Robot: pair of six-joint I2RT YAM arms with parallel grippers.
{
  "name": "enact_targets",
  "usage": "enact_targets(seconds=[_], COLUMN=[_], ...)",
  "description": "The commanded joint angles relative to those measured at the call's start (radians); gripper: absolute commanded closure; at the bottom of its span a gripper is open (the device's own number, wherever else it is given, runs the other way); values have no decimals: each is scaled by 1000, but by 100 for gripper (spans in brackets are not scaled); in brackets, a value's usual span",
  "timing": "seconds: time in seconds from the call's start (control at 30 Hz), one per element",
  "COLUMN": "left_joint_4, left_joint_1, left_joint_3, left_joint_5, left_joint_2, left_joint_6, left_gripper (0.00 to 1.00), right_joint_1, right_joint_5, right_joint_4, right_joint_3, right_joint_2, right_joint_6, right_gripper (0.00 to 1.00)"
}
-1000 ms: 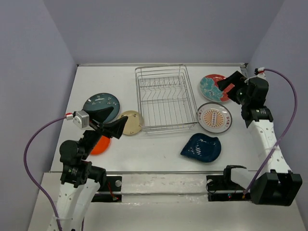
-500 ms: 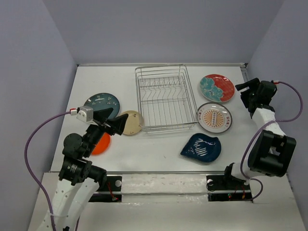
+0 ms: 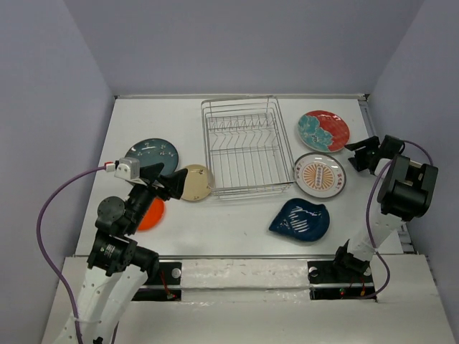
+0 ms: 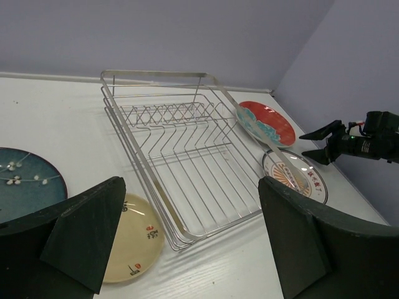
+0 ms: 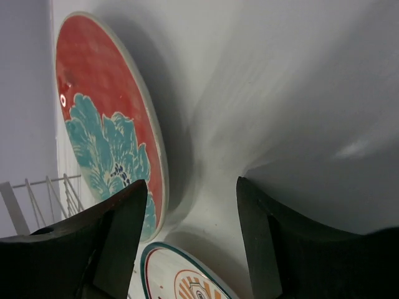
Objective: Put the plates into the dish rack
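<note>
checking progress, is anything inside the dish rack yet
Nothing inside the dish rack: only its wire dividers, with the white table showing through. The top view shows its whole interior uncovered.

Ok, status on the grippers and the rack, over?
Left gripper open, empty, near beige plate. Right gripper open, empty, beside teal-and-red plate. Dish rack empty, nothing loaded. Nothing blocking it.

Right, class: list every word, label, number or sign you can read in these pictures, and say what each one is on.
Nothing can be read for certain in any view.
beige plate: small dark and red marks, perhaps characters, too small to read.
sunburst plate: marks at the centre and around the rim, too blurred to read.
dish rack: no writing visible.
</note>
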Motion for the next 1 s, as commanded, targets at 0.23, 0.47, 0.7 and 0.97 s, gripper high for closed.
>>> enact_targets(seconds=[0.23, 0.47, 0.7, 0.97], left_joint_4=[36, 48, 54, 62], left_joint_1=[-5, 3, 21, 26], left_joint_3=[42, 41, 42, 38], left_joint_5=[-1, -24, -24, -3], left_joint_2=[10, -8, 18, 21], left_joint_6=[26, 26, 27, 20], left_gripper=[1, 1, 1, 1], right_joint_1=[2, 21, 58, 101], right_joint_5=[-196, -226, -213, 32], right_joint_4=[159, 194, 197, 168], right_joint_3=[148, 208, 268, 272], right_joint_2=[223, 323, 388, 147], right_joint_6=[84, 141, 190, 127], right_gripper=[43, 48, 93, 93])
